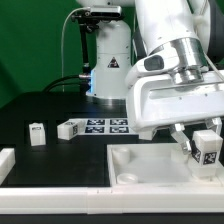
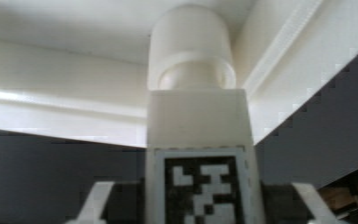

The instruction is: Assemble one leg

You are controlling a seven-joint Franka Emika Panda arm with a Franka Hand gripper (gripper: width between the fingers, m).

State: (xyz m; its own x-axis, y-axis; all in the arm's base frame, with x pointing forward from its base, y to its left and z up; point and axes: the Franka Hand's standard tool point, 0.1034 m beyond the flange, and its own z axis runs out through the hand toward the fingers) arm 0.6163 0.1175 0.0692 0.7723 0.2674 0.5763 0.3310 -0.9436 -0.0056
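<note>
gripper [image 2: 202, 208] jaws clamped on one leg [image 2: 201, 110] at its tagged end | long axis runs out along fingers, rounded tip toward panel [image 1: 140, 166], above its corner at exterior view's right | two loose legs [image 1: 37, 133] [image 1: 68, 129] on table [image 1: 60, 156] | one marker board [image 1: 103, 126]

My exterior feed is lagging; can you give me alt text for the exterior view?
The claw grips a tagged white leg over the large white panel at the exterior view's right. Two loose legs and the marker board sit on the black table farther left.
</note>
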